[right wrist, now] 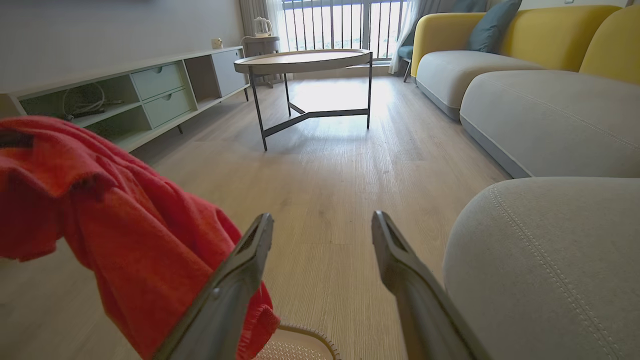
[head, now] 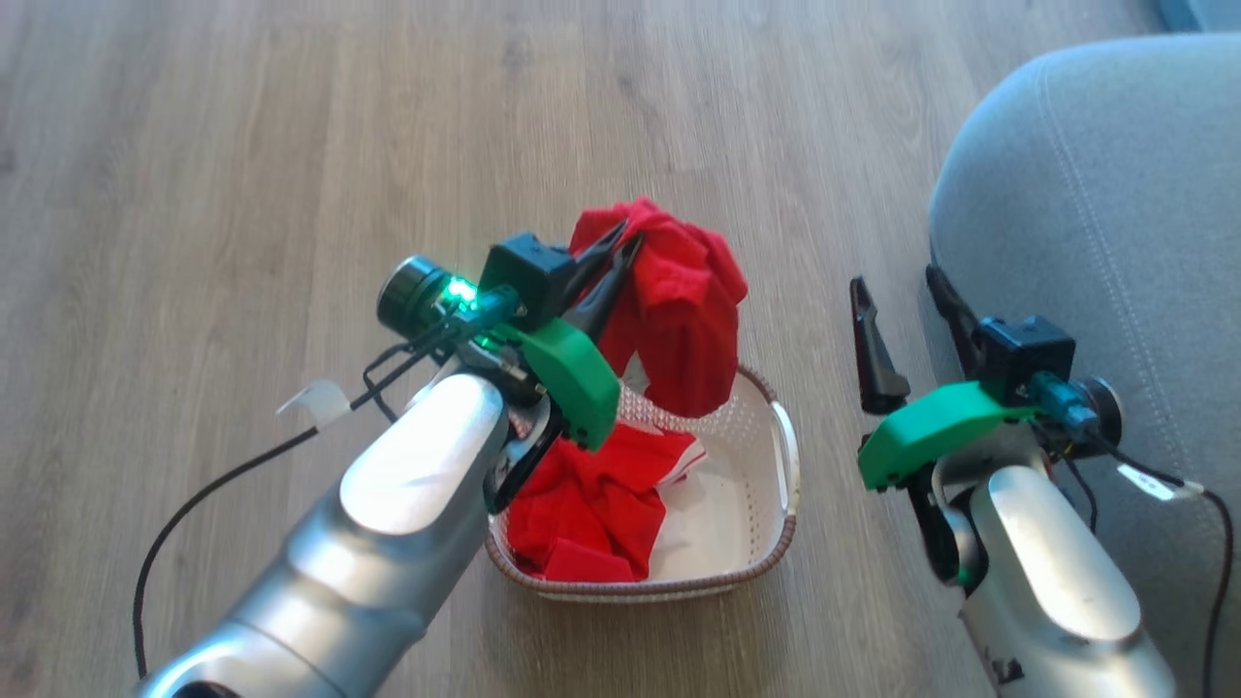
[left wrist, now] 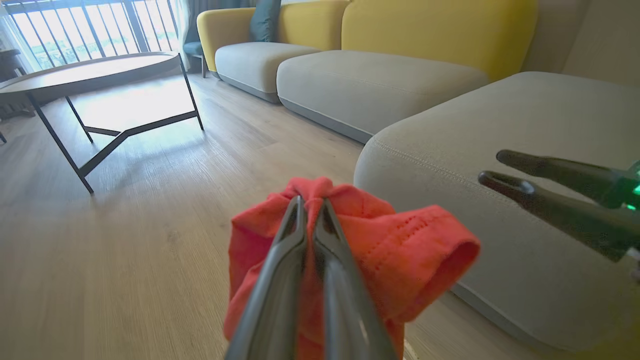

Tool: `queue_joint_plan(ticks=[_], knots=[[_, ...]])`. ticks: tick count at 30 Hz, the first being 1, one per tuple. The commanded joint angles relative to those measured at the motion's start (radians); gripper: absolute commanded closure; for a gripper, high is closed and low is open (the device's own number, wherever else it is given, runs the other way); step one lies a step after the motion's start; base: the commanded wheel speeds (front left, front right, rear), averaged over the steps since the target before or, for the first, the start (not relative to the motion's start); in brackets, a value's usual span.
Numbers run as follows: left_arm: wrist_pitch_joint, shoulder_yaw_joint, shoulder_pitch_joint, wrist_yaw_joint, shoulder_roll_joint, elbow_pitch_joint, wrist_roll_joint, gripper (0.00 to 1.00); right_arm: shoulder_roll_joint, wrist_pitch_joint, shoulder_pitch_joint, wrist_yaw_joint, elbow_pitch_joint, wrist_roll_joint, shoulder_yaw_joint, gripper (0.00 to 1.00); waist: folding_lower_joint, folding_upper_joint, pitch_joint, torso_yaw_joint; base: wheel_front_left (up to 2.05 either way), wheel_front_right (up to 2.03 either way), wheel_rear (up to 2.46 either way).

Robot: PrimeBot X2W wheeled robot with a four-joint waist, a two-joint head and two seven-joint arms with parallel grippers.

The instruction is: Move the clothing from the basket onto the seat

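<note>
1. Above the basket [head: 780, 456], one red garment [head: 679, 310] hangs from the left gripper [head: 625, 237], its fingers pinched tight on a bunched fold.
2. More clothing [head: 591, 504] lies in the basket; how many pieces, I cannot tell.
3. Beside the seat [head: 1096, 194], the right gripper [head: 897, 281] is spread wide and empty.
4. Risk: the thin pinch may slip, or the dangling end may snag the rim.
5. Count: one basket, two grippers.

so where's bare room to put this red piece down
The seat is bare right of the open right hand. The floor lies bare left of and beyond the basket. Crowded: the basket's left half, full of red clothing.
</note>
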Motion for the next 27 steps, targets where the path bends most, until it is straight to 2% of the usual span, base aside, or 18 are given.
queue_joint_plan(ticks=[1, 13, 27], knots=[[-0.012, 0.046, -0.061, 0.007, 0.005, -0.048, -0.005, 1.00, 0.001, -0.005, -0.013, 0.007, -0.029, 0.007, 0.022, 0.00, 0.0001, -0.0001, -0.011, 0.004, 0.00, 0.00, 0.00], [-0.012, 0.097, -0.203, 0.018, 0.005, -0.189, -0.001, 1.00, 0.001, -0.005, 0.015, 0.007, -0.030, 0.018, 0.028, 0.00, 0.0001, -0.0001, -0.029, 0.004, 0.00, 0.00, 0.00], [-0.012, 0.091, -0.235, 0.021, 0.005, -0.194, -0.004, 1.00, 0.003, -0.005, 0.015, 0.007, -0.055, 0.024, 0.029, 0.00, 0.0001, -0.0001, -0.026, -0.004, 0.00, 0.00, 0.00]])
